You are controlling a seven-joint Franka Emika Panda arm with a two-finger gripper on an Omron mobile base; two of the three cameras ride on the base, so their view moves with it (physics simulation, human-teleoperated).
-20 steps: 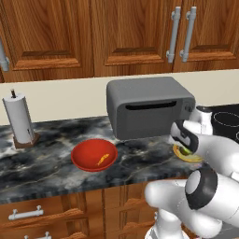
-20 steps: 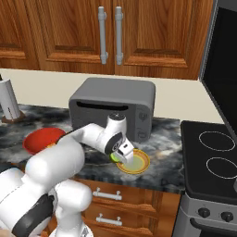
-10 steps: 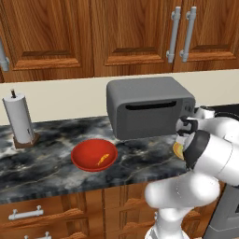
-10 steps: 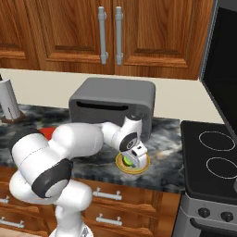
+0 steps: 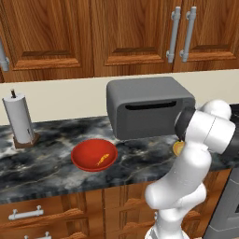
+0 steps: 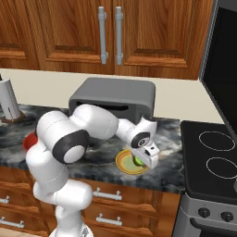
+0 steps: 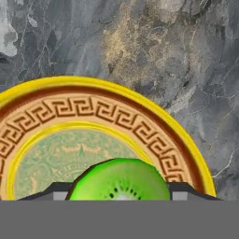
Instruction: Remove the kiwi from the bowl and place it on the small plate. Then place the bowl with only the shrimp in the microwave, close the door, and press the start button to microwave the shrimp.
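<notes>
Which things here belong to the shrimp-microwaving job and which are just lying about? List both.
Job:
kiwi, between the gripper fingers over the small plate
bowl holding the shrimp

Lying about:
toaster oven
paper towel roll
stove

no words, brand names, numbers or signs can be read in any of the views. the nearest thing to a marking is just ahead of the claw (image 7: 119,198): the small plate (image 7: 177,135) carries a repeating square key pattern in yellow on its brown band and faint pale figures on its greenish centre, which are ornament and not lettering. behind the claw and above it, the front of the toaster oven (image 6: 113,95) is plain grey with no label that can be made out. off to the claw's side, the stove (image 6: 215,159) has white ring outlines on its dark top and small knobs whose marks are too small to read.
</notes>
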